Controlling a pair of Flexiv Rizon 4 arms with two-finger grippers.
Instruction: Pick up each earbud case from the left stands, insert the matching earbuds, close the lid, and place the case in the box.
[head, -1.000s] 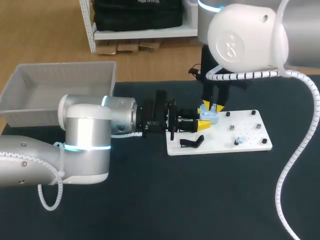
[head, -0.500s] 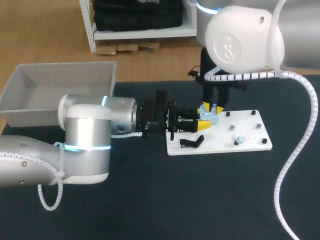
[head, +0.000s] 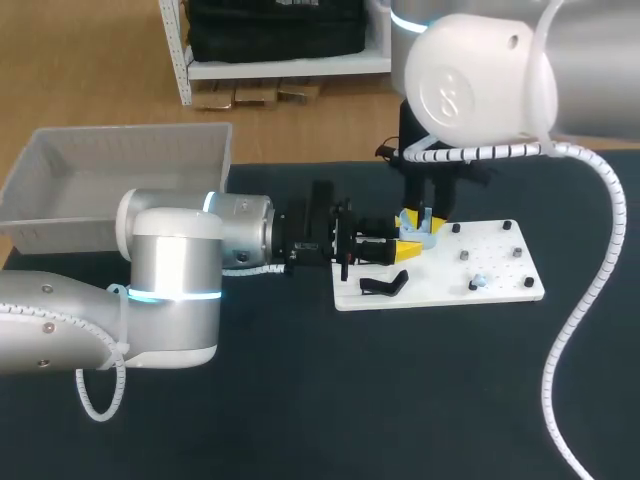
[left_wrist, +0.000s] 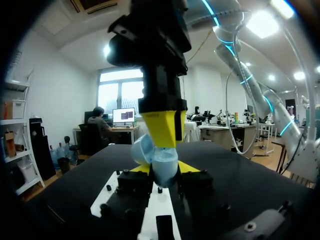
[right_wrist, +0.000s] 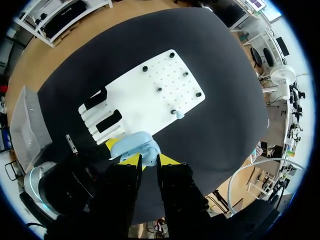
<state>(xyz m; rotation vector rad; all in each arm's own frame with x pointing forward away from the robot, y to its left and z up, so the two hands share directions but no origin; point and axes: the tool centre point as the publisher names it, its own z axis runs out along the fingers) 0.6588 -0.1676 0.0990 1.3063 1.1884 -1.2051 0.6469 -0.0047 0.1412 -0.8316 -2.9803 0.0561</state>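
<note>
The left arm (head: 170, 260) lies low across the desk (head: 300, 400) from its left edge and ends at the left end of a white board (head: 450, 272). That board sits right of the desk's middle, nearer the far edge. The left jaws pinch a pale blue earbud case (head: 420, 234) from two sides, holding it just above the board's far left corner. In the left wrist view the case (left_wrist: 162, 162) sits between that arm's two yellow tips. Its lid is swung open and tilted off to one side.

The right arm (head: 480, 70) comes in from the far right corner and points straight down over the case. In the left wrist view it (left_wrist: 155, 45) stands directly above the open case, with its yellow end reaching down to the lid. Whether the right jaws are spread or pressed together cannot be told. In the right wrist view the case (right_wrist: 134, 146) lies right at that arm's yellow tips, with the left arm (right_wrist: 50, 185) beside it.

A black stand (head: 385, 285) sits on the left end of the board (right_wrist: 140, 95), near the board's near edge. The right wrist view shows two such stands side by side. One pale blue earbud (head: 478, 282) rests on the right half of the board, close to its near edge (right_wrist: 177, 114), well apart from the case. Small black pegs dot that half.

A grey box (head: 130, 130) stands at the far left corner of the desk, well apart from the board.
</note>
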